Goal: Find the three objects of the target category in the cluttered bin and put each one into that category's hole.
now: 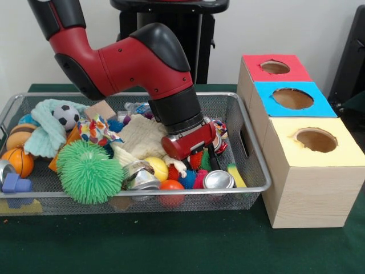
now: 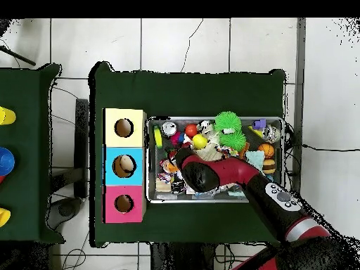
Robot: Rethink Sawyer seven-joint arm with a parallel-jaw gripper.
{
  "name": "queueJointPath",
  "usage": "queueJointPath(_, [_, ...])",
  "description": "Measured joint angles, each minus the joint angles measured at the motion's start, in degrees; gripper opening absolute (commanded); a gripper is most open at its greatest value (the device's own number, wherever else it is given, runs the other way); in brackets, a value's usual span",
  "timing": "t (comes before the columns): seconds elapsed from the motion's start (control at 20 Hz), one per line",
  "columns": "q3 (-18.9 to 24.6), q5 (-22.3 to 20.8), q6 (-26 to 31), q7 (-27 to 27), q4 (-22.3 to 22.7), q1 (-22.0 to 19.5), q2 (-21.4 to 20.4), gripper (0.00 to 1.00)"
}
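Front view: the red and black arm (image 1: 131, 63) reaches down into the wire mesh bin (image 1: 251, 165), its gripper (image 1: 197, 157) buried among the clutter right of centre; whether the jaws are wide or narrow cannot be told. Around it lie a cream cloth (image 1: 142, 137), a yellow ball (image 1: 157, 168), an orange ball (image 1: 171, 185) and two silver cans (image 1: 219, 180) near the front rim. A green spiky ball (image 1: 88, 171) sits left of centre, with a small soccer ball (image 1: 67, 116) behind it and a basketball (image 1: 18, 161) at far left. Right of the bin stands a wooden box with a red hole (image 1: 275, 67), a blue hole (image 1: 292, 98) and a yellow hole (image 1: 316, 139).

Overhead view: the arm (image 2: 232, 176) covers the bin's (image 2: 285, 140) middle; the hole box (image 2: 124, 165) touches the bin's left side.
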Motion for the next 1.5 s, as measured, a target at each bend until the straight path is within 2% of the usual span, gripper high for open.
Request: queueJointPath(1.5, [0.72, -0.01, -0.01, 0.00, 0.08, -0.88, 0.63, 1.00])
